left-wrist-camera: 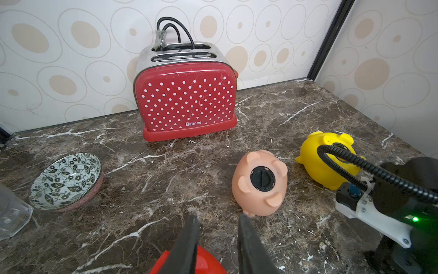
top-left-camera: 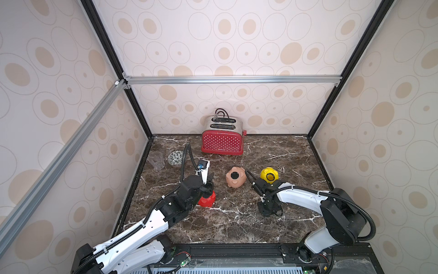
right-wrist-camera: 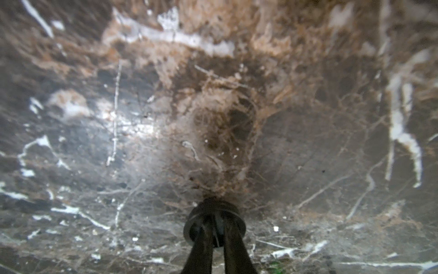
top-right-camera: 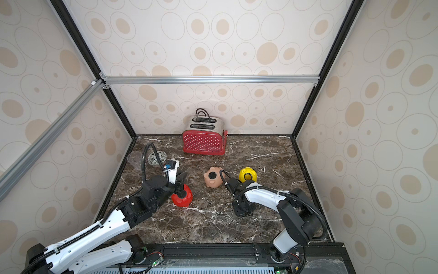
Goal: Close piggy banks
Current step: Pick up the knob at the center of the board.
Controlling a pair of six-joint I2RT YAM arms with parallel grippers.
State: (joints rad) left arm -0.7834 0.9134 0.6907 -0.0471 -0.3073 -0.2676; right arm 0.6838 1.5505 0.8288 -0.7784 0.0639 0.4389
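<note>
The red piggy bank [top-left-camera: 208,201] stands at the left of the marble table, and my left gripper [top-left-camera: 210,180] is part open above it; in the left wrist view the red piggy bank [left-wrist-camera: 203,261] sits low between the two fingers, whose tips reach past it. Belly up at the middle lies the peach-pink piggy bank [top-left-camera: 234,181], a black plug in its hole. The yellow piggy bank [top-left-camera: 269,175] lies at the right, its belly hole open. My right gripper [right-wrist-camera: 216,225] points straight down at the table, shut on a black round plug [right-wrist-camera: 213,206].
A red polka-dot toaster [top-left-camera: 222,140] stands at the back wall. A patterned bowl [top-left-camera: 175,158] and a clear glass [top-left-camera: 156,160] sit at the back left. The right arm [top-left-camera: 298,197] reaches in just in front of the yellow pig.
</note>
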